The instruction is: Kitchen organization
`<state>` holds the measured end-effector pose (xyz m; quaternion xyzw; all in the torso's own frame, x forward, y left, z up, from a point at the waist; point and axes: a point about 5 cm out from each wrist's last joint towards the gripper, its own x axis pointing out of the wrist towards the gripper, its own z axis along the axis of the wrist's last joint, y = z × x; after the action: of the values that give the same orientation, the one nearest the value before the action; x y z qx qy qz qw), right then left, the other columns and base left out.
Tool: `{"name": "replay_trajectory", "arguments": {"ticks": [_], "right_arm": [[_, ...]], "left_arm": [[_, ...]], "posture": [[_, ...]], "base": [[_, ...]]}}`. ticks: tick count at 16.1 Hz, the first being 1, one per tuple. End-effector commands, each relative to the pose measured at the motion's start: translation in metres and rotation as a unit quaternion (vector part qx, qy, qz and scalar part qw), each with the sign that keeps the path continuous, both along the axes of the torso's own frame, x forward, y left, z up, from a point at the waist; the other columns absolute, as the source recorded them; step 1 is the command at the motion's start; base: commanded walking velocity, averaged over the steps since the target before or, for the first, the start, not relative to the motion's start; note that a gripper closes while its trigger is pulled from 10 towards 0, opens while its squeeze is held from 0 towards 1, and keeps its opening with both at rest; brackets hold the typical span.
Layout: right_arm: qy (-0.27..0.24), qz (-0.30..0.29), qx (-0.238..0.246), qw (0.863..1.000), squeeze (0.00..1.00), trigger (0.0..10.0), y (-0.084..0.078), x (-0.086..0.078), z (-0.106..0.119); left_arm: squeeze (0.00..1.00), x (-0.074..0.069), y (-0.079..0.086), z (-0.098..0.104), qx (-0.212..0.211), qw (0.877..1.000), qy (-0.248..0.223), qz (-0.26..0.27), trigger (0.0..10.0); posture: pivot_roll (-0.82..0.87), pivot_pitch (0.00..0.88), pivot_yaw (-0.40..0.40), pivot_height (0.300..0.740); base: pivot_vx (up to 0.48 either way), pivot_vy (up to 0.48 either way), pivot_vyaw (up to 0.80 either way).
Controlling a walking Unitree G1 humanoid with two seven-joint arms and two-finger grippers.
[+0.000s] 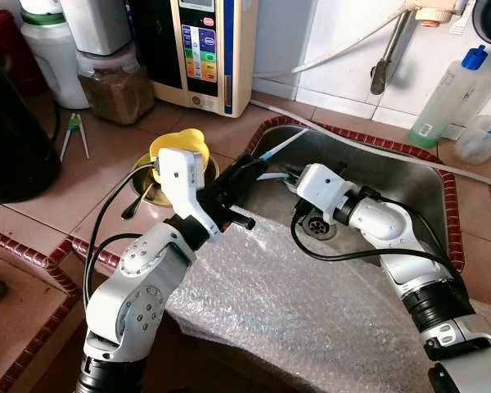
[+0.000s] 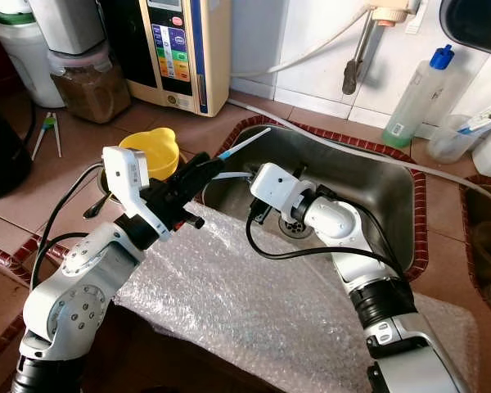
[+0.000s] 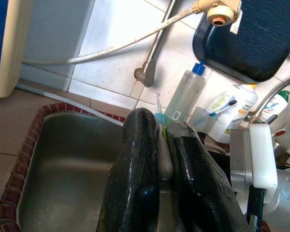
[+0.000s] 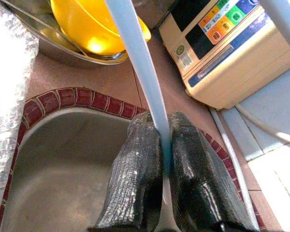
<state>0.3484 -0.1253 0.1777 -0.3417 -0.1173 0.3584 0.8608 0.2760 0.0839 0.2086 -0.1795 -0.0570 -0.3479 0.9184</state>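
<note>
Both pincers, left [image 2: 198,172] and right [image 4: 163,159], pinch one pair of joined chopsticks over the sink [image 2: 385,176]; uneven pulling could drop it.

From my head, my right gripper [image 1: 288,176] hides partly behind its own white wrist housing, so I can't see all of its fingers there. In my right wrist camera the pale blue handle [image 4: 140,72] I pinch runs off the frame's edge, its end unseen. In my left wrist camera my fingers [image 3: 135,164] cover most of the joined chopsticks (only a tip pokes out). The panel print on the cream appliance [image 1: 203,49] is too small to read, and the dark pot [image 1: 8,123] on the counter is cut off at the side.
</note>
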Motion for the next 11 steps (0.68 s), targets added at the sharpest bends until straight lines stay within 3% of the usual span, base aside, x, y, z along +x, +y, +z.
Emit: {"name": "replay_trajectory", "arguments": {"ticks": [1, 5, 6, 7, 11], "right_arm": [[-0.007, -0.023, 0.028, 0.999, 0.00, 0.0, -0.009, 0.004, 0.007], [-0.009, -0.062, 0.027, 0.998, 0.00, 0.0, -0.012, 0.009, 0.003], [-0.009, -0.084, 0.024, 0.996, 0.00, 0.0, -0.015, 0.012, 0.002], [-0.005, -0.095, 0.028, 0.995, 0.00, 0.0, -0.017, 0.014, 0.000], [0.002, -0.106, 0.023, 0.994, 0.00, 0.0, -0.019, 0.016, -0.004]], "left_arm": [[0.00, -0.002, 0.000, -0.009, 0.016, 1.000, 0.021, 0.003, 10.0], [0.00, -0.002, 0.003, -0.013, 0.021, 0.999, 0.030, 0.012, 10.0], [0.21, -0.003, 0.004, -0.015, 0.024, 0.999, 0.036, 0.015, 10.0], [1.00, -0.003, 0.005, -0.017, 0.023, 0.999, 0.042, 0.017, 10.0], [1.00, -0.003, 0.006, -0.022, 0.035, 0.998, 0.049, 0.023, 10.0]], "posture": [[0.01, 0.083, 0.003, 0.740], [0.01, 0.091, -0.003, 0.740], [0.02, 0.093, -0.003, 0.740], [0.02, 0.093, -0.003, 0.740], [0.01, 0.101, -0.005, 0.740]], "base": [[0.000, 0.000, 0.00], [0.000, 0.000, 0.00], [0.000, 0.000, 0.00], [0.000, 0.000, 0.00], [0.000, 0.000, 0.00]]}}
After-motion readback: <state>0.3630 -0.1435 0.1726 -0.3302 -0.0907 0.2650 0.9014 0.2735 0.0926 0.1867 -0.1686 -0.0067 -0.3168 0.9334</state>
